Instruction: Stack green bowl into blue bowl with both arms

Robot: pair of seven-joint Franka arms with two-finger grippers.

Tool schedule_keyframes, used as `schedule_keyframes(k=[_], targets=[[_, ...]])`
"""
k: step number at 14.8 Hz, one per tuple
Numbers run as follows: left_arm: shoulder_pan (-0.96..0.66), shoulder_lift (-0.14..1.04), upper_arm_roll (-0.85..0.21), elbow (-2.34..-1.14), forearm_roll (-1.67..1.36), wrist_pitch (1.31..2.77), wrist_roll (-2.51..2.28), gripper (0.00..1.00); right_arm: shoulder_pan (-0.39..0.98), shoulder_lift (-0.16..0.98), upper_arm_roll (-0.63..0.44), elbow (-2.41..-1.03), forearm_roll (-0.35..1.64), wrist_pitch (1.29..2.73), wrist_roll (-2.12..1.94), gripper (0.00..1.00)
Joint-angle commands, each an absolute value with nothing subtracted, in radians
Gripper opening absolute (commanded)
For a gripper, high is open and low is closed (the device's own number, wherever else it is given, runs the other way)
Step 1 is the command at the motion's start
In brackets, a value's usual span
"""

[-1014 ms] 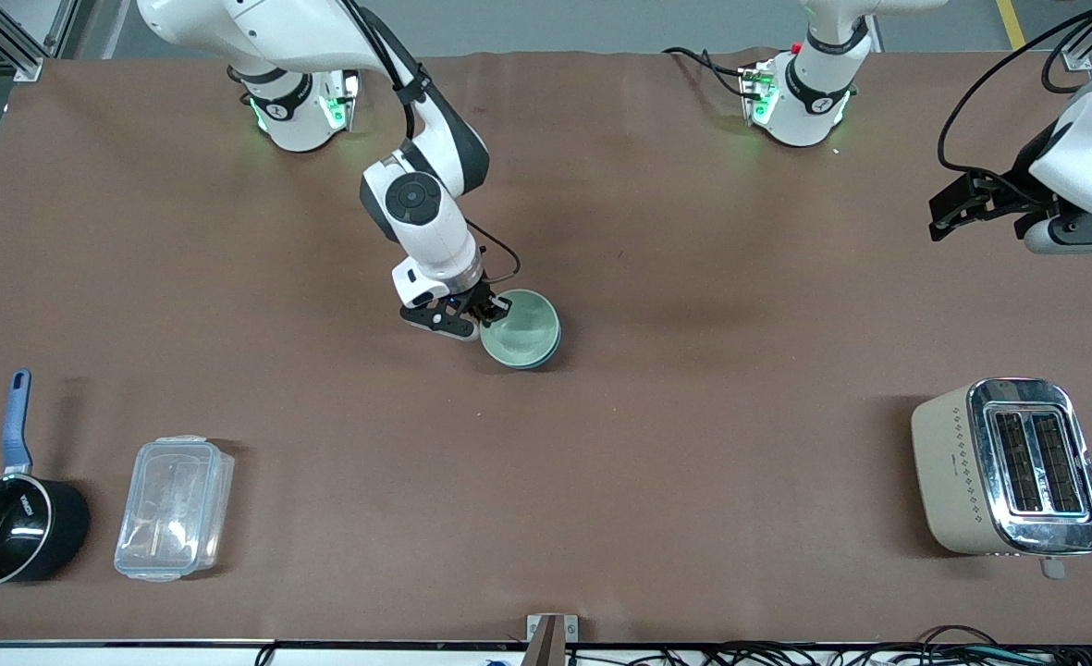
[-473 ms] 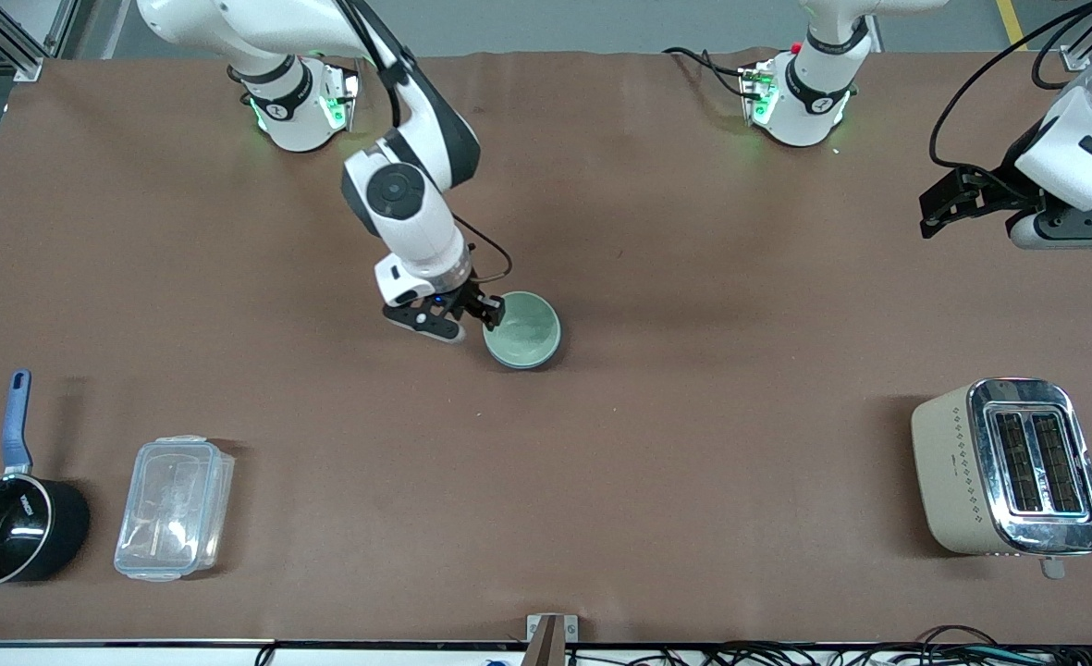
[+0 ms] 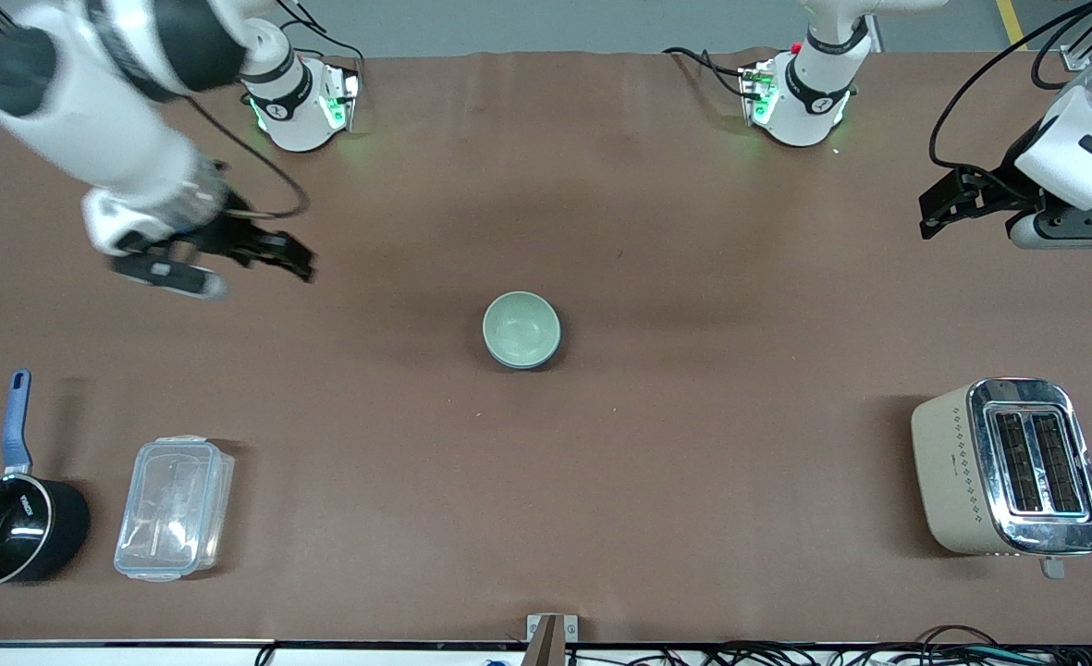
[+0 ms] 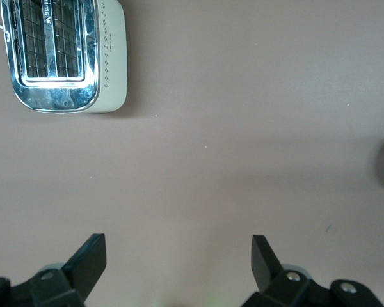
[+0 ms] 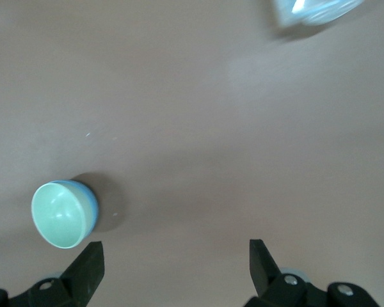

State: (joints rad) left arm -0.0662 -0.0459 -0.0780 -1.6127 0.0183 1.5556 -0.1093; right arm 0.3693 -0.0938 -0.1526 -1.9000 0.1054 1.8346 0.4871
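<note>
The green bowl [image 3: 521, 327] sits nested inside the blue bowl [image 3: 550, 353] at the middle of the table; only a thin blue edge shows round it. The right wrist view shows the green bowl [image 5: 60, 215] in the blue bowl [image 5: 93, 199] too. My right gripper [image 3: 288, 257] is open and empty, up over bare table toward the right arm's end, well away from the bowls. In its wrist view the right gripper [image 5: 176, 268] holds nothing. My left gripper [image 3: 936, 211] waits open and empty, high at the left arm's end, and shows open in its wrist view [image 4: 179, 262].
A cream and chrome toaster [image 3: 1008, 467] stands near the front camera at the left arm's end, also in the left wrist view [image 4: 64, 54]. A clear lidded container [image 3: 174, 507] and a black saucepan with a blue handle [image 3: 9, 523] stand at the right arm's end.
My right gripper has let go of the green bowl's rim and swung up and away toward the right arm's end. The green bowl stays in the blue bowl. The left arm barely moved.
</note>
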Motion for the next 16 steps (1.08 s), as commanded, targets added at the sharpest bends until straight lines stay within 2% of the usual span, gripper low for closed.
schedule_keyframes(k=[1, 5, 10, 13, 16], targets=[[-0.064, -0.067, -0.078, -1.629, 0.006, 1.568, -0.094, 1.0, 0.244, -0.138, -0.132, -1.919, 0.089, 1.829, 0.401, 1.0], [-0.064, -0.064, -0.078, -1.612, 0.011, 1.56, -0.092, 1.0, 0.053, -0.097, -0.13, -1.738, 0.075, 1.74, 0.14, 1.0], [-0.063, -0.057, -0.078, -1.589, 0.012, 1.559, -0.092, 1.0, -0.09, -0.042, -0.13, -1.631, 0.017, 1.746, -0.118, 1.0], [-0.064, -0.057, -0.077, -1.589, 0.012, 1.559, -0.092, 1.0, -0.088, 0.017, -0.129, -1.496, -0.017, 1.695, -0.158, 1.0], [-0.063, -0.057, -0.077, -1.589, 0.012, 1.559, -0.091, 1.0, -0.036, 0.043, -0.123, -1.419, -0.058, 1.576, -0.147, 1.0]])
